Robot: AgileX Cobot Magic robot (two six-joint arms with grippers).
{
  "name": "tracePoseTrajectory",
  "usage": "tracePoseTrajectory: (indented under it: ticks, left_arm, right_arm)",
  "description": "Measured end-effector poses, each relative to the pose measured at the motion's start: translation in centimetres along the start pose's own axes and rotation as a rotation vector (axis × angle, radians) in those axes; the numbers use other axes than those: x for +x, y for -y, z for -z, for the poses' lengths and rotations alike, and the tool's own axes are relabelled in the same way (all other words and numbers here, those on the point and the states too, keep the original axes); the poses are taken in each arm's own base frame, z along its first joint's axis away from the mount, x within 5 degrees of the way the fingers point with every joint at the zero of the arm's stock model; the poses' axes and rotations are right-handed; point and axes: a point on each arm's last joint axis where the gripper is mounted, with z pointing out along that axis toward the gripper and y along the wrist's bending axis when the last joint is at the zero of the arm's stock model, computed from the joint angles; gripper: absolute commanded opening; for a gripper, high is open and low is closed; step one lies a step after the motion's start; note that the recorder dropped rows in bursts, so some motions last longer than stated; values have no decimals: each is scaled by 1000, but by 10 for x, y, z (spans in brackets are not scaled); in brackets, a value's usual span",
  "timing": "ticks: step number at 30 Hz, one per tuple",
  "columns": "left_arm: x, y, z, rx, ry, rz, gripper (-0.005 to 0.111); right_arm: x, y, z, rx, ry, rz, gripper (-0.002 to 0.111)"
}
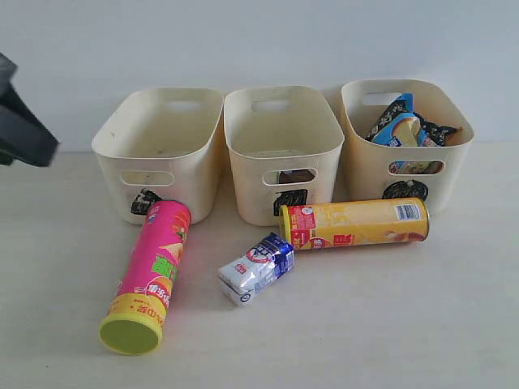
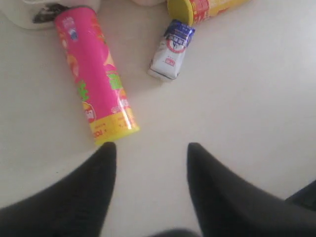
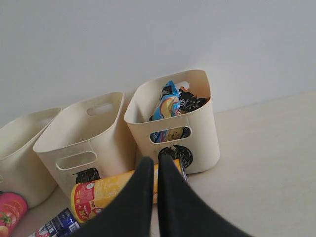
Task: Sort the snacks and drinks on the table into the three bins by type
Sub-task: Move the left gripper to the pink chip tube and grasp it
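Three cream bins stand in a row at the back: left, middle, right. The right bin holds blue and orange-black noodle packets. In front lie a pink chip tube, a yellow chip tube and a small white-blue carton. My left gripper is open well above the table. My right gripper is shut on nothing, held well back from the yellow tube, pointing level towards the bins.
A black arm part enters at the exterior view's left edge. Something dark shows through the middle bin's handle slot. A pale wall rises right behind the bins. Bare tabletop lies in front of the tubes.
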Motion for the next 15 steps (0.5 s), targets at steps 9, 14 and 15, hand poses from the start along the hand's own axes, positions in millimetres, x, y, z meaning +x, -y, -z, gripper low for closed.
tracePoseTrajectory:
  ticks: [9,14,15]
  left_arm:
    - [-5,-24,-102,34,-251,114,81]
    - [-19,-37,-136,-10,-144,134,81]
    - [-22,-39,-141,-17,-120,137,81]
  right_arm:
    - [0,0,0,-1,-2,0,0]
    - [0,0,0,-1,-2,0,0]
    - [0,0,0,-1,-2,0,0]
